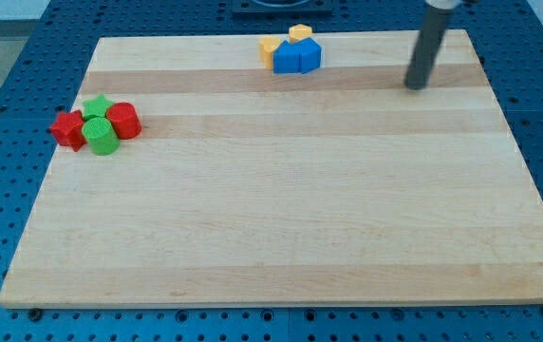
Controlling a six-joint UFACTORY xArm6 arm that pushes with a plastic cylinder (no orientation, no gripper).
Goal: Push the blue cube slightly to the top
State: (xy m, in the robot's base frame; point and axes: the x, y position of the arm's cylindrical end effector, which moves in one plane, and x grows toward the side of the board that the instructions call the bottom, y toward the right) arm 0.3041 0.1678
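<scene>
Two blue blocks sit together near the board's top edge, just right of centre: a blue cube [308, 54] on the right and another blue block [285, 60] touching its left side. Two yellow blocks touch them: one [270, 48] at the left, one [299, 33] behind at the very top edge. My tip [415, 86] is at the upper right of the board, well to the right of the blue cube and slightly lower in the view, touching no block.
At the board's left edge stands a cluster: a red star [65, 128], a green star [97, 104], a red cylinder [123, 121] and a green cylinder [102, 137]. The wooden board [281, 209] lies on a blue perforated table.
</scene>
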